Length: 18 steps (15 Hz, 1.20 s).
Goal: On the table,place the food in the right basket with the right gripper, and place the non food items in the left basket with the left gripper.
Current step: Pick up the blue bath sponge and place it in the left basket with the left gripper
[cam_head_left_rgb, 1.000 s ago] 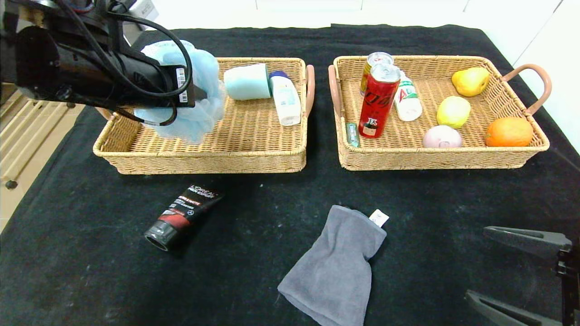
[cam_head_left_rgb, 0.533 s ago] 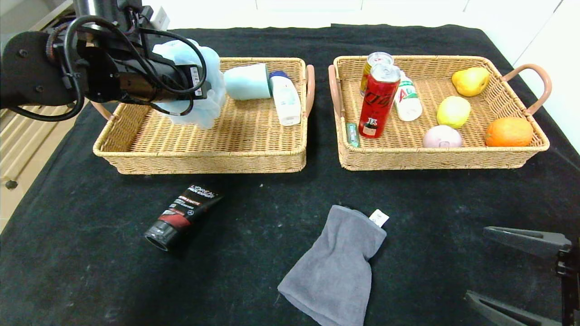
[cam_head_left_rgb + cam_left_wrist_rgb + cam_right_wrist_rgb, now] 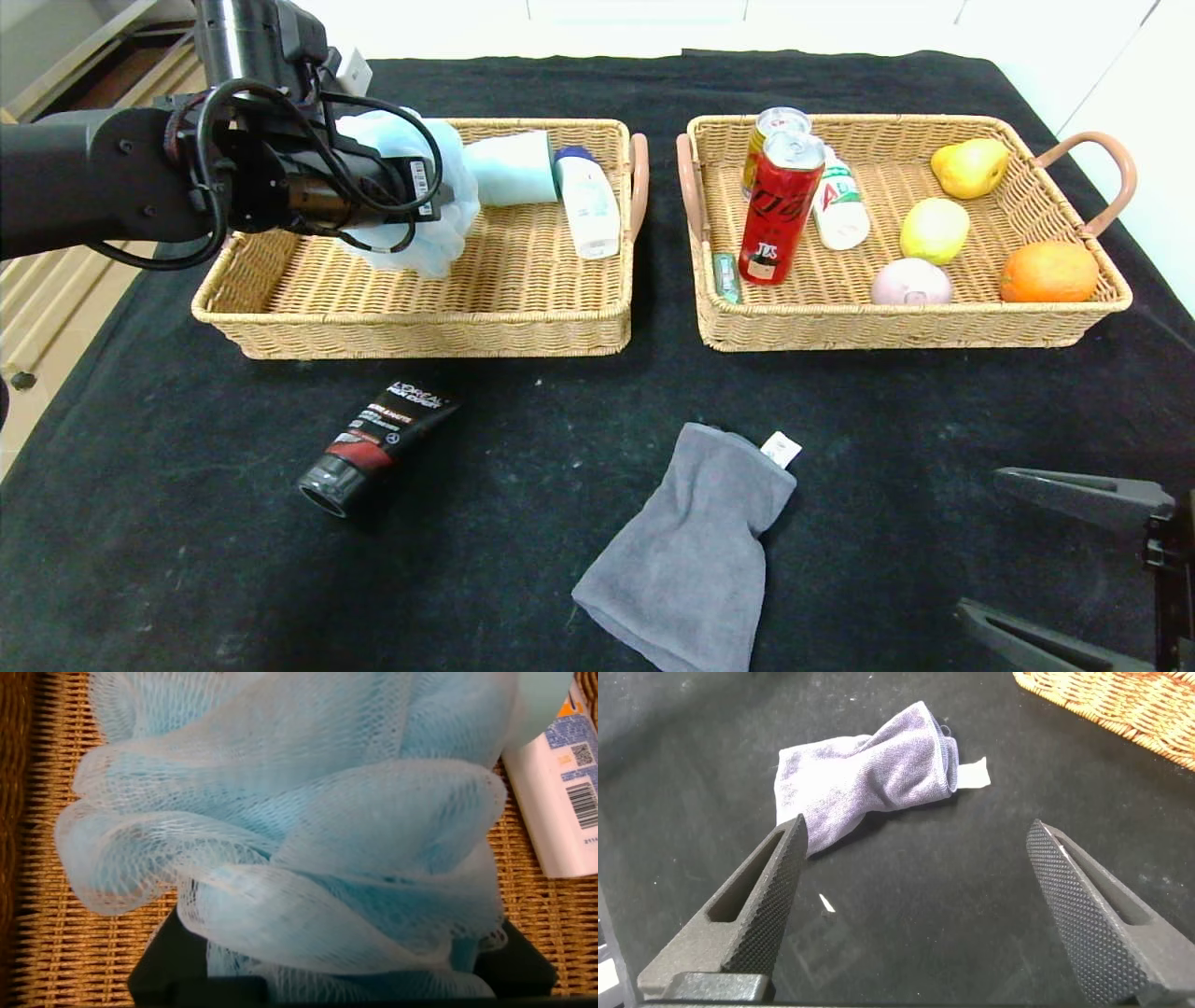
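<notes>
Left gripper [image 3: 446, 201] upper left of frame, over left basket [image 3: 420, 313]; fingers still around blue mesh loofah [image 3: 431, 224], grip state unclear. Right gripper [image 3: 920, 905] lower right above surface, fingers wide apart, nothing held.

baskets: two, left basket [image 3: 420, 317] at 10 o'clock, right basket [image 3: 896, 322] at 2 o'clock
cans: two [image 3: 778, 205]
bottles: two [image 3: 586, 201]
fruits: three [image 3: 1047, 271]
tubes: one [image 3: 373, 446] at 8 o'clock
cloths: one [image 3: 691, 546] at 6 o'clock
bath puffs: one [image 3: 439, 201]
</notes>
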Available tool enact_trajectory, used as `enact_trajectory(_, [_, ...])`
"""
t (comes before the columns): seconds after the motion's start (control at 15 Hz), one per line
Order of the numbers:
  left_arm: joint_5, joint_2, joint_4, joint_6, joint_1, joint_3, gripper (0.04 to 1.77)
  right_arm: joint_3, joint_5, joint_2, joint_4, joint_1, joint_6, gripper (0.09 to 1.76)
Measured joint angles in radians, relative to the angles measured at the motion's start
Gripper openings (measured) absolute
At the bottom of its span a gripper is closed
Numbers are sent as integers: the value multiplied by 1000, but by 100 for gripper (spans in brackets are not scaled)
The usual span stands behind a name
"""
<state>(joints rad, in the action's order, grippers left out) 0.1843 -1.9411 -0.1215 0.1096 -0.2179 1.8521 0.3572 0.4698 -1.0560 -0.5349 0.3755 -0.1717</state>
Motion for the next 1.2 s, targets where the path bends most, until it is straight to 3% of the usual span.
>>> enact_trajectory(0.47, [9, -7, -1, 4, 0, -3, 146, -1, 0, -4, 0, 0, 0, 171])
enact_trajectory(1.2, [11, 3, -6, -2, 1, -18, 165, -6, -1, -15, -3, 1, -2, 171])
